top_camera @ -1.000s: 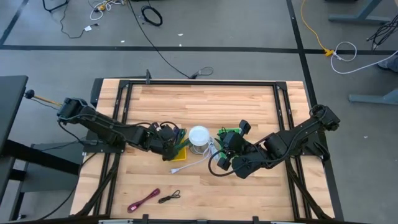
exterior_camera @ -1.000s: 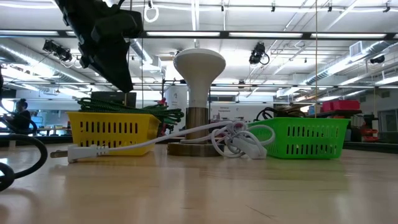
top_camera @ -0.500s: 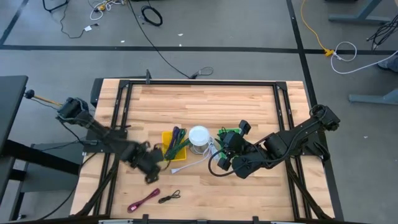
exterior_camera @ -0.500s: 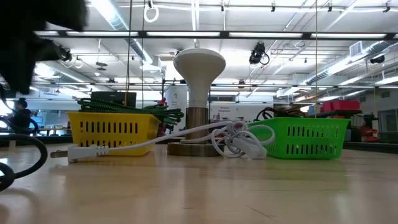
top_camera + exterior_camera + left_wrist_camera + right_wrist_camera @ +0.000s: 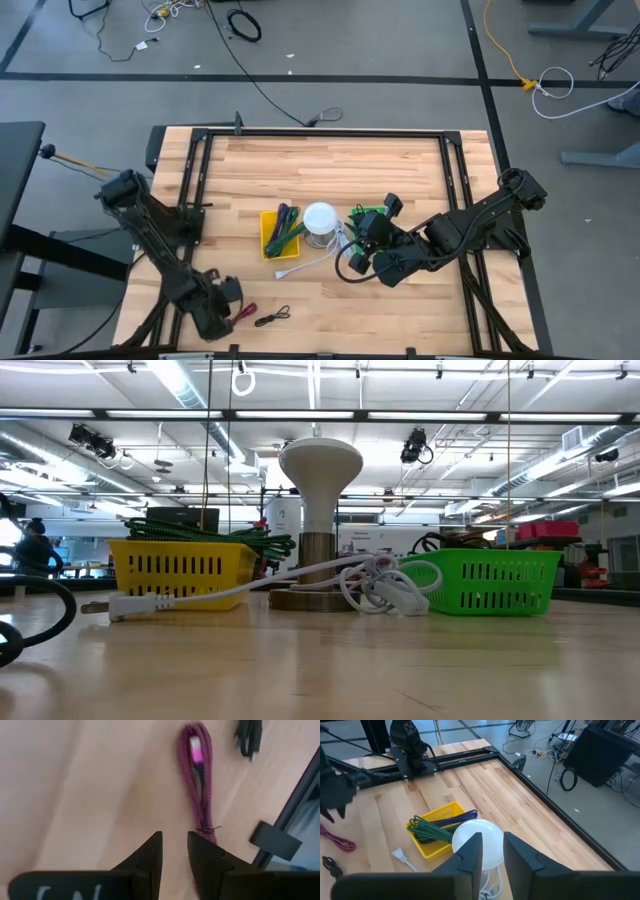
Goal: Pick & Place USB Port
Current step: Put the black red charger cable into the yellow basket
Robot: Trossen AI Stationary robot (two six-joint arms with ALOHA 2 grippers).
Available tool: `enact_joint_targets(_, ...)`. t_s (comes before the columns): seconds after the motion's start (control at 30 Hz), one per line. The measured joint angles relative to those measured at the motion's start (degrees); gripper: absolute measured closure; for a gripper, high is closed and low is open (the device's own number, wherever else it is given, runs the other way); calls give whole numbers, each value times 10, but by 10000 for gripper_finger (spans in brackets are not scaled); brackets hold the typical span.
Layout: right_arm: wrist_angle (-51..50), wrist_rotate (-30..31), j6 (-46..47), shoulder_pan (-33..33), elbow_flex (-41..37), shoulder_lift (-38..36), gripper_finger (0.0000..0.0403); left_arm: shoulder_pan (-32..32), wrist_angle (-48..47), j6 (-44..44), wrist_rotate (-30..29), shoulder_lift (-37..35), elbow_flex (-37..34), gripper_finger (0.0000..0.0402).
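Note:
My left gripper (image 5: 222, 306) hovers over the table's near-left part, fingers close together and pointing down (image 5: 175, 845). Just beyond its tips lies a pink braided USB cable (image 5: 197, 785) (image 5: 246, 310), flat on the wood in a folded loop. A small black cable (image 5: 250, 740) (image 5: 272, 318) lies beside it. The yellow basket (image 5: 268, 232) (image 5: 437, 827) holds green and purple cable bundles. My right gripper (image 5: 362, 238) waits slightly open near the green basket (image 5: 368, 218), facing the white lamp (image 5: 475, 842).
The white lamp (image 5: 320, 218) stands on the table between the two baskets. Its white power cord (image 5: 305, 265) trails toward the near edge, plug end on the wood (image 5: 100, 607). A black frame rail (image 5: 275, 840) runs close to the pink cable.
My left gripper has swung from above the yellow basket toward the table's near-left corner, dropping out of the low view, and now hangs over the pink cable. The green and purple cables stay in the yellow basket.

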Motion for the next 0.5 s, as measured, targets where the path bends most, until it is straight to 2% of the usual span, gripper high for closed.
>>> enact_joint_targets(0.2,7,0,4,0,0,0,325,7,74,19,36,43,0,307)
enact_joint_targets(0.5,8,-24,14,0,0,0,325,7,90,-7,46,55,0,307)
